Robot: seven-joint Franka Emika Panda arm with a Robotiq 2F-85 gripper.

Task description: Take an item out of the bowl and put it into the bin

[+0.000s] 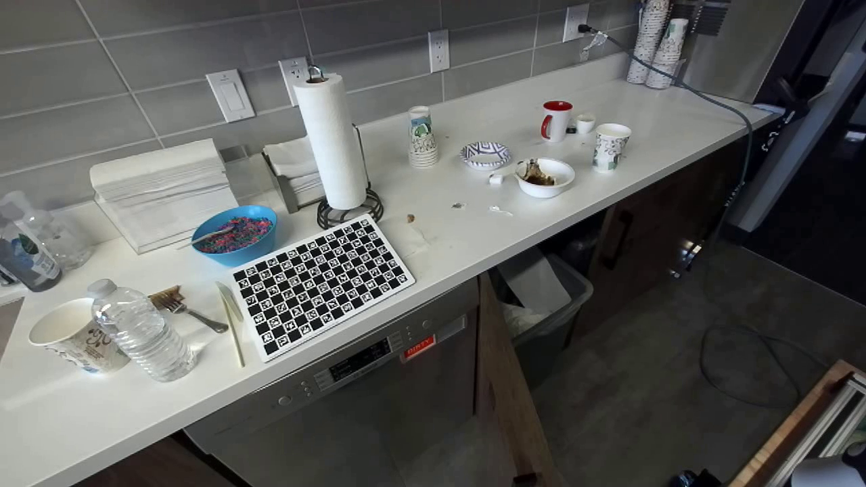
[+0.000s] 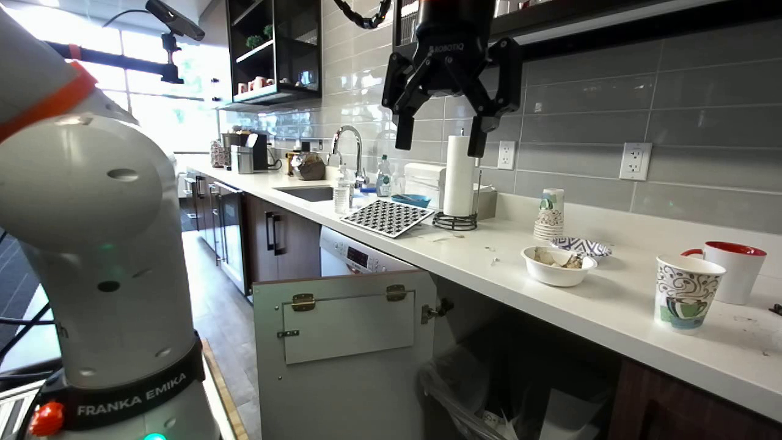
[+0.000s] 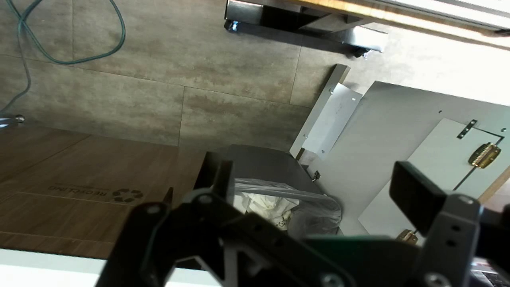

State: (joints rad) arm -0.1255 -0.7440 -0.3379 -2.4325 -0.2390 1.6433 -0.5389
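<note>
A pale counter runs along a grey tiled wall, beyond and below the gripper — and that gripper hangs high, fingers spread, a wide gap between the tips. Down beneath it: stone-look floor, a cabinet door standing open, and the bin partly under the counter. Over on the counter, lower than the gripper and off to its side, sits the white bowl with the brown lump in it! A patterned bowl, a paper cup and a red-lined mug stand near.

Now the views split. A bright window shows in an exterior view; a fork lies near a water bottle, clear in an exterior view. The wrist view alone picks out a recycling mark on a wooden front, and looks down past the fingers at white paper in the bin's see-through liner.

Harder going here — shadow under the counter swallows much of the bin, the bottom of an exterior view cuts it off, and the blurred fingers block part of the wrist view. The lump's details are too small to read.
</note>
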